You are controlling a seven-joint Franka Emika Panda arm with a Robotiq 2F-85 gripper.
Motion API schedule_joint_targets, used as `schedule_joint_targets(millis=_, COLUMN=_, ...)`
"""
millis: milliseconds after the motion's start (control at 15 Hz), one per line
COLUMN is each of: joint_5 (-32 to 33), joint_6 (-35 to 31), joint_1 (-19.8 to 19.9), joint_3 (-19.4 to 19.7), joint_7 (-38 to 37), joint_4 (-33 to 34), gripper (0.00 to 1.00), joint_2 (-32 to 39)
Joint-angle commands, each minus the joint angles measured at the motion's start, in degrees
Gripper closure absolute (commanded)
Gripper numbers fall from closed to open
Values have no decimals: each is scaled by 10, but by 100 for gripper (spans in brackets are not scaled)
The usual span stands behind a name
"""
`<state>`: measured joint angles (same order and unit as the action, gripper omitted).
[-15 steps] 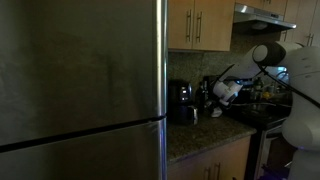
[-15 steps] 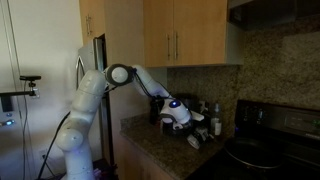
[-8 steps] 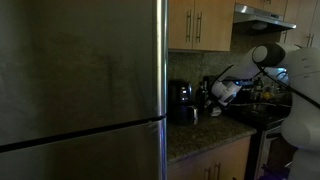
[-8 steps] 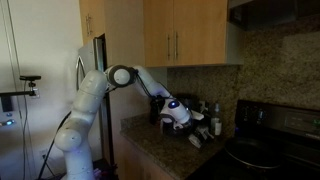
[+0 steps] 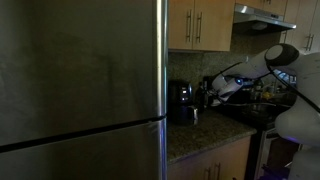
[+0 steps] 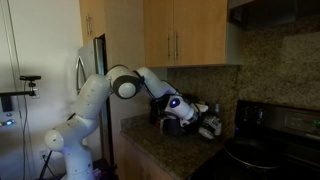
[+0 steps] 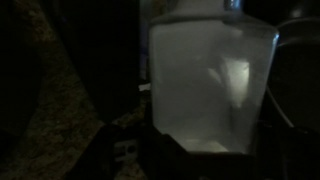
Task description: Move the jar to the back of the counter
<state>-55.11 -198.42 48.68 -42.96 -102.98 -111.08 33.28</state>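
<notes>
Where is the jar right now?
The jar fills the middle of the wrist view, right up close to the camera, with the speckled counter to its left.

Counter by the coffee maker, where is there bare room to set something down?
The front strip of the counter is bare, between its edge and the black coffee maker. Toward the stove it is crowded: the tool hangs there, and the wrist view shows the jar close before it.
</notes>
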Motion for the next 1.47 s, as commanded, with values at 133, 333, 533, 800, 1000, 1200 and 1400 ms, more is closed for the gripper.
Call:
schedule_joint_targets(millis=133, joint_5=8, joint_6=4, joint_1=14, joint_3=-1, joint_7=1, joint_4=-2, gripper=31, joint_2=17)
schedule_joint_targets(millis=333, joint_5=8, joint_6=3, joint_1=1, joint_3=-1, joint_7=0, joint_4=-2, gripper=56, joint_2=14)
schedule_joint_targets(millis=533, joint_5=77, joint_6=4, joint_1=-47, joint_3=62, joint_7=-55, joint_4=54, gripper=56, joint_2=31)
schedule_joint_targets(millis=800, joint_5=189, joint_6=5, joint_1=-77, joint_3=117, joint_7=-158, joint_4=101, gripper=56, joint_2=58)
schedule_joint_targets(millis=1000, joint_5=264, joint_6=6, joint_1=-61, joint_3=105, joint_7=-213, joint_4=105, gripper=56, joint_2=81)
schedule_joint_targets(millis=1200, joint_5=321, joint_6=6, joint_1=-20, joint_3=65, joint_7=-251, joint_4=71, gripper=56, joint_2=99)
schedule_joint_targets(millis=1400, joint_5=350, joint_6=6, joint_1=-10, joint_3=57, joint_7=-276, joint_4=55, gripper=56, joint_2=119)
